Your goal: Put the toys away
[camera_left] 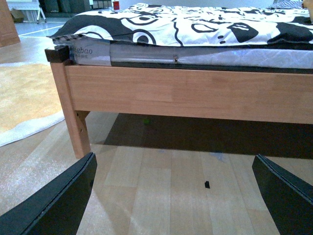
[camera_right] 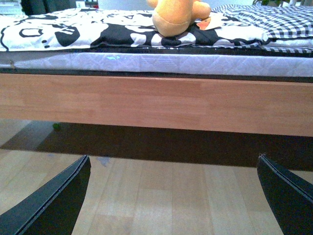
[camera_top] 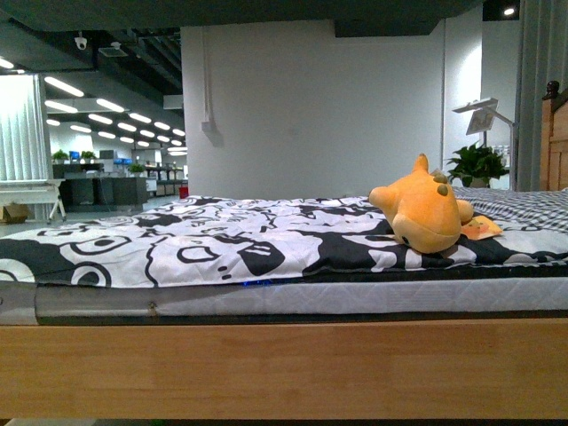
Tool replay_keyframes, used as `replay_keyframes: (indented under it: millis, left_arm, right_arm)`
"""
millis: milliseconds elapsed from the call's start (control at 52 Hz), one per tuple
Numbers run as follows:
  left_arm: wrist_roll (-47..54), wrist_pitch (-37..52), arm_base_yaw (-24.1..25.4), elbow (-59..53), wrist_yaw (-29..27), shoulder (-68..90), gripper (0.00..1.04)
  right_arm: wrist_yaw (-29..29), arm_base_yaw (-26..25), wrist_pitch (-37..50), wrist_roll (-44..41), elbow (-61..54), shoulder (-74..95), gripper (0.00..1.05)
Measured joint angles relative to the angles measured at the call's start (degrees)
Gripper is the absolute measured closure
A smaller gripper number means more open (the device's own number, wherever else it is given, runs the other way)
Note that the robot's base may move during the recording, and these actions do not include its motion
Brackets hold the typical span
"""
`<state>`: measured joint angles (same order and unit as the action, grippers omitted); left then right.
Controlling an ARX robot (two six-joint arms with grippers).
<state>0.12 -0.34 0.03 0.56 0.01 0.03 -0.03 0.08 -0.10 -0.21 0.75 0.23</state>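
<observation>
A yellow-orange plush toy (camera_top: 424, 214) with one pointed tip lies on the bed's black-and-white quilt (camera_top: 204, 235), toward the right. The right wrist view shows its plump body (camera_right: 176, 14) up on the quilt, above the wooden bed rail (camera_right: 156, 103). My right gripper (camera_right: 173, 196) hangs open low over the floorboards, well below and in front of the toy, with nothing between its fingers (camera_right: 54, 205). My left gripper (camera_left: 173, 196) is also open over the floor, facing the bed's left corner and leg (camera_left: 78, 125). Neither arm shows in the front view.
The wooden bed frame (camera_top: 284, 368) spans the front view, with a white mattress (camera_top: 293, 297) on it. A checked blanket (camera_top: 524, 206) covers the bed's right end beside a headboard (camera_top: 555, 133). A pale rug (camera_left: 24, 98) lies left of the bed. A small black bit (camera_left: 207, 184) sits on the floor.
</observation>
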Motion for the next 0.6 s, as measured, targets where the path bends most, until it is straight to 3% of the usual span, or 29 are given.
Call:
replay_keyframes:
  millis: [596]
  left_arm:
    - [0.0, 0.0, 0.0, 0.0, 0.0, 0.0, 0.06]
  right_arm:
    - [0.0, 0.0, 0.0, 0.0, 0.0, 0.0, 0.00]
